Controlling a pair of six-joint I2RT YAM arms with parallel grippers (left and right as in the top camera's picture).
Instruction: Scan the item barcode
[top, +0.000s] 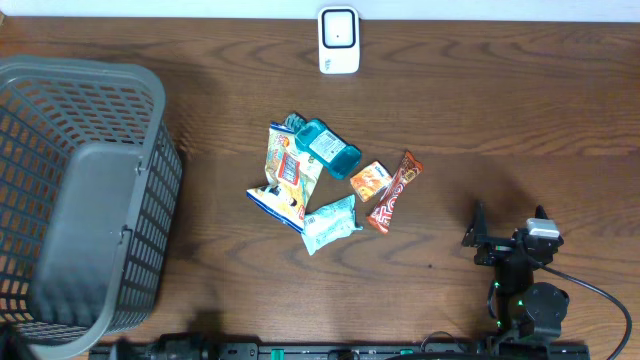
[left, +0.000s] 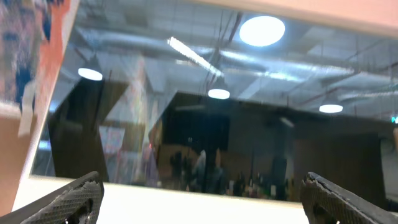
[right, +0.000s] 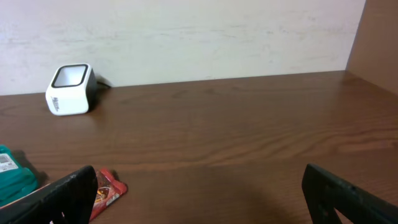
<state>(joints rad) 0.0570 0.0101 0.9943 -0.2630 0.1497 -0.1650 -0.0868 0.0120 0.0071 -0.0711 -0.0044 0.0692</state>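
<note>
Several packaged items lie in a cluster mid-table: a teal box, a yellow-and-white snack bag, a small orange packet, a red bar and a pale teal packet. A white barcode scanner stands at the far edge. My right gripper hovers open and empty, right of the cluster, near the front. Its wrist view shows the scanner, the teal box and the red bar ahead of the gripper. My left gripper is open, facing a window and ceiling lights.
A large grey mesh basket stands upright at the left side of the wooden table. A pale wall runs behind the scanner. The left arm's base shows only as dark shapes at the front edge.
</note>
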